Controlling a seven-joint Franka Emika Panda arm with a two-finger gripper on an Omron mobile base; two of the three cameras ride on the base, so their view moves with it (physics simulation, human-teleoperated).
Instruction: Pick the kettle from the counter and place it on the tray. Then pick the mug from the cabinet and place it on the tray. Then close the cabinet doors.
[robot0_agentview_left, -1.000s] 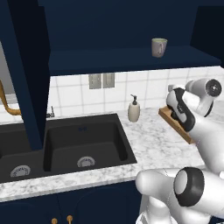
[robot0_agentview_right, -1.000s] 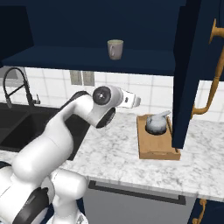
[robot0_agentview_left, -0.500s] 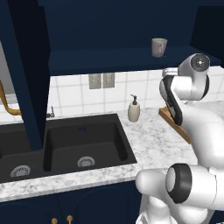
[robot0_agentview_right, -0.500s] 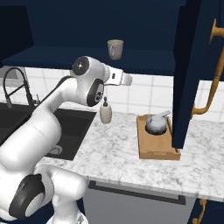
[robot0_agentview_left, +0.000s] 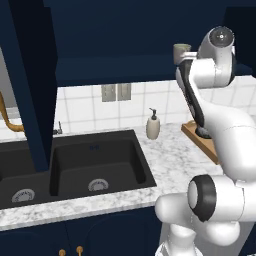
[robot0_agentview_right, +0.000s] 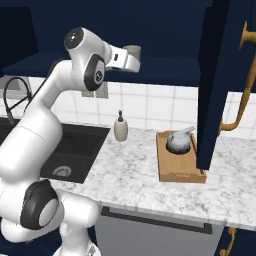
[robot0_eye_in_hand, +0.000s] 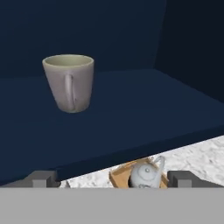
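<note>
One mug (robot0_eye_in_hand: 69, 82), upright on the cabinet (robot0_agentview_right: 165, 30) shelf, handle facing the hand camera. Spread gripper (robot0_eye_in_hand: 111, 178) just short of it, nothing between the fingers. Below, kettle (robot0_agentview_right: 178, 142) seated in the tray (robot0_agentview_right: 180, 172) toward the counter's (robot0_agentview_right: 130, 172) back edge. Doors (robot0_agentview_right: 220, 75) apparently swung open. Soap bottle (robot0_agentview_left: 153, 125) beside the sink (robot0_agentview_left: 75, 165).
</note>
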